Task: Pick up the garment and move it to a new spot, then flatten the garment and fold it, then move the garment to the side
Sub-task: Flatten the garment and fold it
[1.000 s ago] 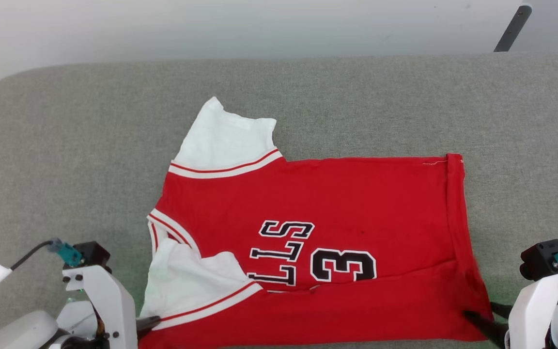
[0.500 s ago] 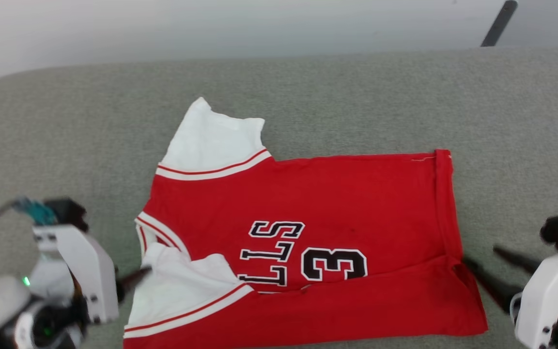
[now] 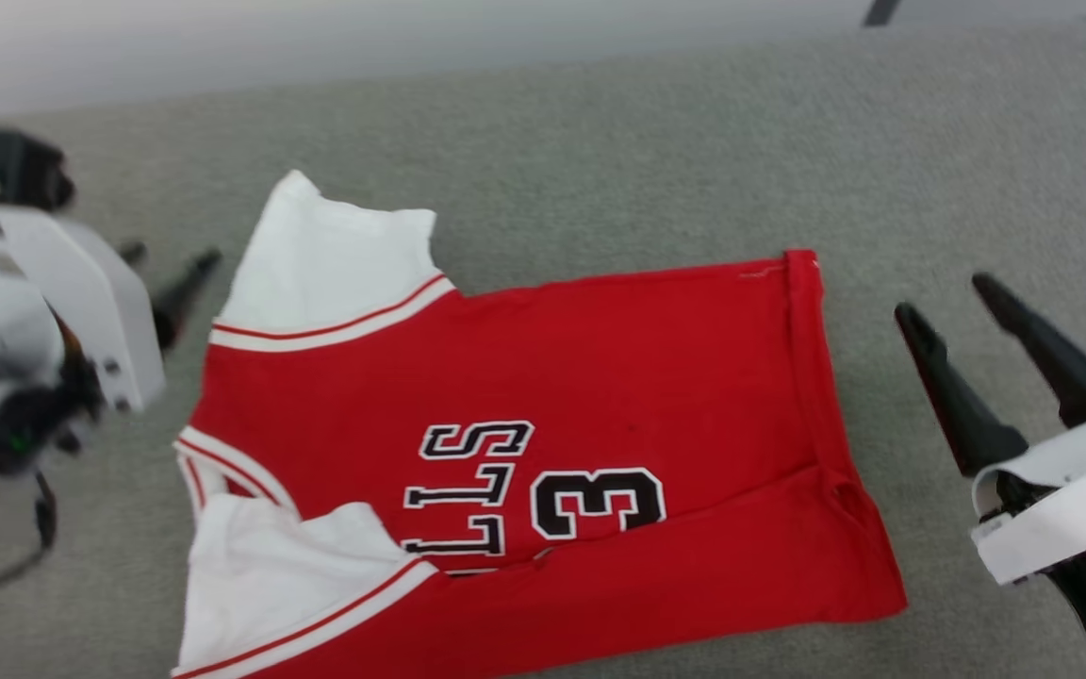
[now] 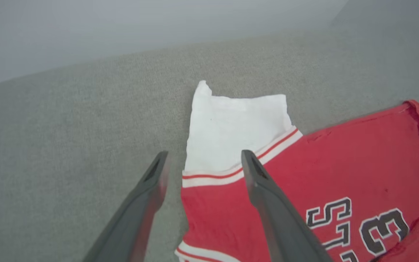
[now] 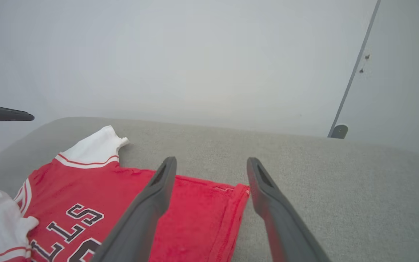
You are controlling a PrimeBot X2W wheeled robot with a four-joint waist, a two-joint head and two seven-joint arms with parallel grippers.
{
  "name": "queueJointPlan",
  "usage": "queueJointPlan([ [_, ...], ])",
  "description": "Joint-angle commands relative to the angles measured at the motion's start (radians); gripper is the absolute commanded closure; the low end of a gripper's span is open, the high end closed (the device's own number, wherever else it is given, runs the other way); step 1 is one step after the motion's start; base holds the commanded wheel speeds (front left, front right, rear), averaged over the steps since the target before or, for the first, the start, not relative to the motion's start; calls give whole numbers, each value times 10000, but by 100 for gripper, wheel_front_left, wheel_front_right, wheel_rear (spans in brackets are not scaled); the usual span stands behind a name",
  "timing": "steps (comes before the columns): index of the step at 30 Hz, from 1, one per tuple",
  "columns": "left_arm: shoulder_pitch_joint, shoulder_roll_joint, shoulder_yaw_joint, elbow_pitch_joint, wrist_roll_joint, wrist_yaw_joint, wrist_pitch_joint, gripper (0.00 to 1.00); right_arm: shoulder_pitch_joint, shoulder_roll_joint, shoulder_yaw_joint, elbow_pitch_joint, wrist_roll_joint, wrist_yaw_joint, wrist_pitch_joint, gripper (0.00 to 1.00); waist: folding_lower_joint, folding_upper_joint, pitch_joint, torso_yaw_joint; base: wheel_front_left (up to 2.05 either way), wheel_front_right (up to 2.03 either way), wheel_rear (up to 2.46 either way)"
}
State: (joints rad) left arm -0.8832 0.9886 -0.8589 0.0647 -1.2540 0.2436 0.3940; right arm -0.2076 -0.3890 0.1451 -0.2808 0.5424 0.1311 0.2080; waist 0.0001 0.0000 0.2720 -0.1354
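We see L gripper (image 3: 171, 255) nr the white sleeve edge of the garment (image 3: 543, 377), R gripper (image 3: 944, 300) just past its hem; both w/ fingers spread, gripping nothing. Grey cushion (image 3: 600, 141) runs wide beyond.

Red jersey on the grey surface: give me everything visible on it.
The garment is a bright red jersey with two white sleeves, red-and-white striped trim and dark, white-outlined lettering. It lies mostly flat on the grey fabric surface, sleeves toward the robot's left, hem right. Its near edge is folded over the body, covering part of the lettering. The left gripper and right gripper, both open, hang clear of it.
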Motion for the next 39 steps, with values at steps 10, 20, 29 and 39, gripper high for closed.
queueJointPlan([
  [10,-1764,-552,-54,2198,576,-972,630,0,-352,419,158,84,-446,-7,-1650,0,-1,0,1356,-1158,0,0,0],
  [20,-2761,-1059,-430,3903,708,-1464,1853,0,-308,650,222,305,-415,-7,-2037,0,-1,0,1854,-1412,0,0,0],
  [29,-3163,-1876,-754,5507,677,-1657,2584,0,-443,625,207,384,-361,-7,-1884,0,-1,0,2037,-1343,0,0,0],
  [39,-3573,-2667,-715,6544,494,-1915,2711,100,-726,631,140,727,44,-7,-300,0,-1,0,2047,-1168,0,0,0],
])
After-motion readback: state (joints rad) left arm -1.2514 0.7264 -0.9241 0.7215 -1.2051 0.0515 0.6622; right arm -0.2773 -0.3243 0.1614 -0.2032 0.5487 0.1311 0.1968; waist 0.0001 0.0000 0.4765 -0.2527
